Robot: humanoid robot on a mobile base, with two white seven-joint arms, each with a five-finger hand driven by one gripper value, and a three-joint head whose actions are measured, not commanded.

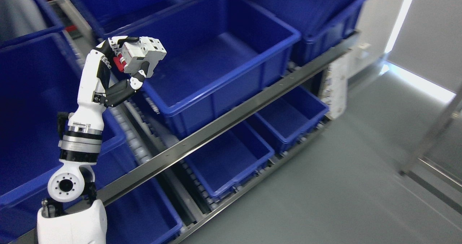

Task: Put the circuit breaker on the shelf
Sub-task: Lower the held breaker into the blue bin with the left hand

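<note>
The robot's left arm comes up from the bottom left corner. It is white w/ black parts and a silver ring near the wrist. The left hand (122,61) is raised high, up by the shelf (231,119).

The fingers (139,79) are curled tight around the circuit breaker (142,54). It is a small gray-white block w/ a red bit on its left side, next to the palm. A black finger wraps over the top of it & others press from below. The breaker is tilted, not flat. It is up in the air, held by the hand only.

The breaker hangs over the near left corner of a big blue bin (231,49). That bin sits on the top level of the shelf, and I can see nothing inside it. I can't tell if the breaker is past the rim or just above it.

More blue bins sit all round. One big one is at the left (25,128), behind the arm. Smaller ones sit on the lower level (292,114), under the gray metal rail. Little rollers (126,128) run btw the bins.

The floor (361,186) is gray and smooth. A white paper sheet (337,88) hangs at the right end of the shelf.
</note>
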